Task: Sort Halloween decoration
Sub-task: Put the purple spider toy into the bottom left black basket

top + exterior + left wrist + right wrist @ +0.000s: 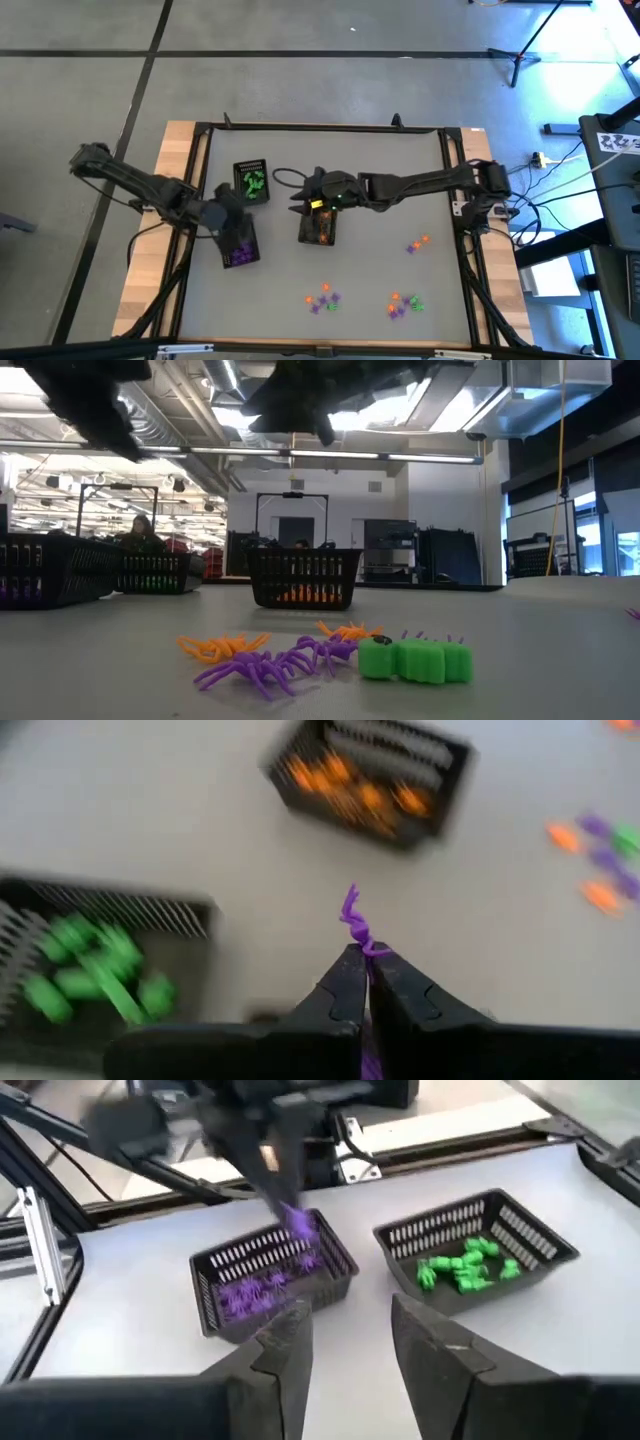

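Three black trays stand on the grey table: one with green trinkets (pixel 252 182), one with purple ones (pixel 240 250) and one with orange ones (pixel 318 230). My left gripper (pixel 232 222) hangs above the purple tray, shut on a purple trinket (pixel 352 915). My right gripper (pixel 350 1342) is open with nothing between its fingers, up over the orange tray's far end (pixel 302 203). Loose orange, purple and green trinkets (pixel 322 298) lie near the table's front edge. My left gripper pinches the purple trinket between its two fingertips, on its lower part (pixel 365 948). A curled end sticks out past the tips. The fingers slant down, coming from the table's left. In the right wrist view the trinket (pixel 295 1220) hangs clear above the purple tray (pixel 270 1275).
More loose trinkets lie in clusters at the front right (pixel 405 303) and toward the right edge (pixel 417 243). The black frame rails (pixel 455 160) border the table. Bare grey table surface lies between the trays and the loose clusters.
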{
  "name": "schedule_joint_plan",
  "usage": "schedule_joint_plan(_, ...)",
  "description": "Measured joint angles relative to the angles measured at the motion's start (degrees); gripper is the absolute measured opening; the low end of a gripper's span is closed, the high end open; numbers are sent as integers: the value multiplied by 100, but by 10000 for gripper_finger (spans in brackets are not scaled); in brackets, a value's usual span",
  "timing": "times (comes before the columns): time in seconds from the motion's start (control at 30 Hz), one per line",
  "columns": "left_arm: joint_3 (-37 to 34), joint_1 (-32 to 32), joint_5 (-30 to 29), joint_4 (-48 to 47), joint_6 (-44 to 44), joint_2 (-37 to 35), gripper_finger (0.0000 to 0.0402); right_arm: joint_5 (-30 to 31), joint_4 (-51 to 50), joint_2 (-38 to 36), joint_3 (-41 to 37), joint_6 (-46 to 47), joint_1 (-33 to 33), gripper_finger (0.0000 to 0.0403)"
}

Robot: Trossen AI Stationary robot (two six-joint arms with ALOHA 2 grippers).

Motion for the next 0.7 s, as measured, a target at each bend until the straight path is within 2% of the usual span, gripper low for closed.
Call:
schedule_joint_plan(0.13, 273, -258, 1007, -696, -615, 10, 0, 145, -469, -89, 0, 3, 45, 137)
schedule_joint_plan(0.23, 199, -483, 1729, -941, -707, 12, 0, 554, -645, -97, 0, -12, 126, 137)
schedule_joint_plan(0.33, 78, -720, 2154, -1040, -711, 14, 0, 867, -715, -86, 0, -62, 199, 137)
schedule_joint_plan(0.5, -2, -876, 2149, -1044, -646, 14, 0, 915, -720, -80, 0, -132, 239, 137)
schedule_joint_plan(0.7, -2, -879, 1569, -1008, -646, 14, 0, 928, -705, -73, 0, -190, 219, 137)
